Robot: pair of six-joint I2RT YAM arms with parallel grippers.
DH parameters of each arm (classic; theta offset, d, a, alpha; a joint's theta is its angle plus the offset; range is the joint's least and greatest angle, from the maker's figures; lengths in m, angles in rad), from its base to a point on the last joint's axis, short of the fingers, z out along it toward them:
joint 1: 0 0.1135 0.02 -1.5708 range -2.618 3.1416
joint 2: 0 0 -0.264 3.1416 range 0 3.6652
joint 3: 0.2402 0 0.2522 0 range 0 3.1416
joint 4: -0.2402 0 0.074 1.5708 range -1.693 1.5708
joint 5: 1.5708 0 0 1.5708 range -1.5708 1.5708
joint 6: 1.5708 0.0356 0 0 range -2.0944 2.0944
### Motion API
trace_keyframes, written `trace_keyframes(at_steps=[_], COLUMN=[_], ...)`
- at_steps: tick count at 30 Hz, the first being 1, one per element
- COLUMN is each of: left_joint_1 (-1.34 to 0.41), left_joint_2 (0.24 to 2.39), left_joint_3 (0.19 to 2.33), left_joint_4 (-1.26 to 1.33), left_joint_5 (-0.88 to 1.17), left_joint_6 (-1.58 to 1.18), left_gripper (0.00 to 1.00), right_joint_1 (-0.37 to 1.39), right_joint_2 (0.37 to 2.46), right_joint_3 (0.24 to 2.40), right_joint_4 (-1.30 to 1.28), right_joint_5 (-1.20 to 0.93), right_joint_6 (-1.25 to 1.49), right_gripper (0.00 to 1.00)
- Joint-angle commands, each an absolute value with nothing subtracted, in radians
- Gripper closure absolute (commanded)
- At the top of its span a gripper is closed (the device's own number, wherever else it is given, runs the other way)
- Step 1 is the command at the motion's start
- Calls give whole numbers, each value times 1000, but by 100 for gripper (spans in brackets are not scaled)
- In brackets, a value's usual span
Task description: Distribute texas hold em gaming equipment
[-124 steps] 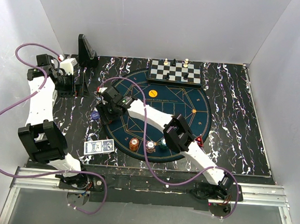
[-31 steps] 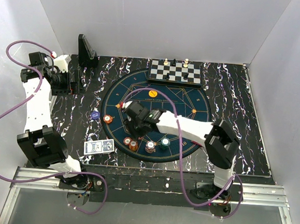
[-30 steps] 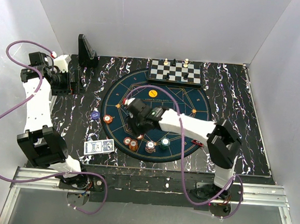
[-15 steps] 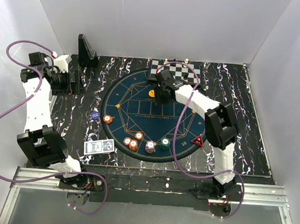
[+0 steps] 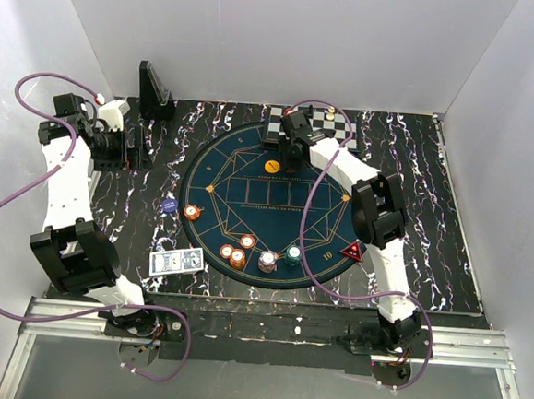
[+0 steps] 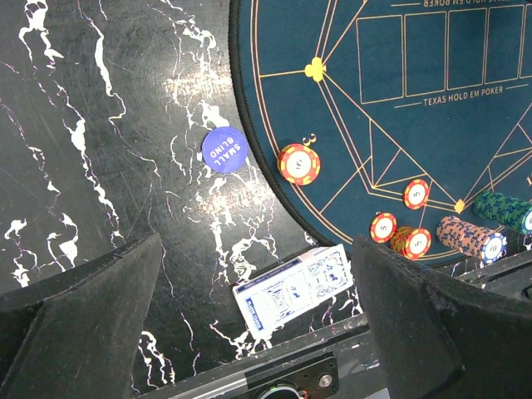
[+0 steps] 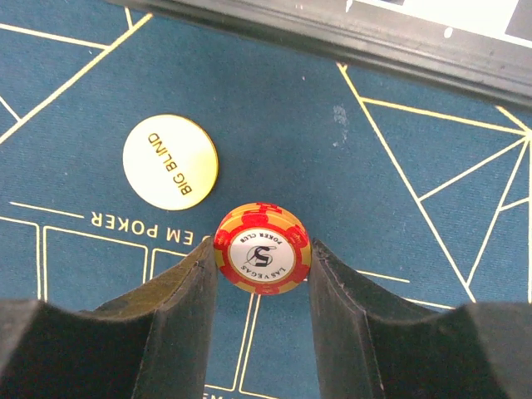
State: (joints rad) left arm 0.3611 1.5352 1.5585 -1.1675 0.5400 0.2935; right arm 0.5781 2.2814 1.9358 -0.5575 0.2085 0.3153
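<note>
Left gripper [image 6: 258,332]: jaws spread wide, empty, above the bare tabletop left of the round mat [image 5: 251,166]. Blue disc [image 6: 224,150], card deck [image 6: 295,287]: just off the mat's left rim. Chip stacks [image 6: 465,237]: mat's near edge. Right gripper [image 7: 262,274]: pinching a red chip [image 7: 263,259] beside the yellow disc [image 7: 170,161], mat's far side.

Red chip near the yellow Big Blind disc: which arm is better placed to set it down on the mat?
Right: the right gripper holds the red chip over the mat. The left gripper is open, far off.
</note>
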Motion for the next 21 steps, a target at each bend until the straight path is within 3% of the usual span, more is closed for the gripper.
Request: trace_keyframes(at_steps=[1,7,14,21], left_joint_1=[367,367,368,368], left_joint_2=[1528,1511,1482,1473], left_joint_3=[1571,1566,1571,1578], left_joint_4=[-1177,-1178,-1189,-1195], left_joint_5=[561,557,551,555], left_joint_6=[310,311,314,311], left_gripper=[0,0,0,0], right_joint_1=[580,581,581,655], right_joint_2=[2280,2250,2212,2030], right_joint_3=[1954,1936,1942,1859], right_joint_4=[-577,-587,-610,-612], right_joint_5=[227,239,255,238], right_joint_6=[321,318,298,299], right_gripper=[63,47,18,13])
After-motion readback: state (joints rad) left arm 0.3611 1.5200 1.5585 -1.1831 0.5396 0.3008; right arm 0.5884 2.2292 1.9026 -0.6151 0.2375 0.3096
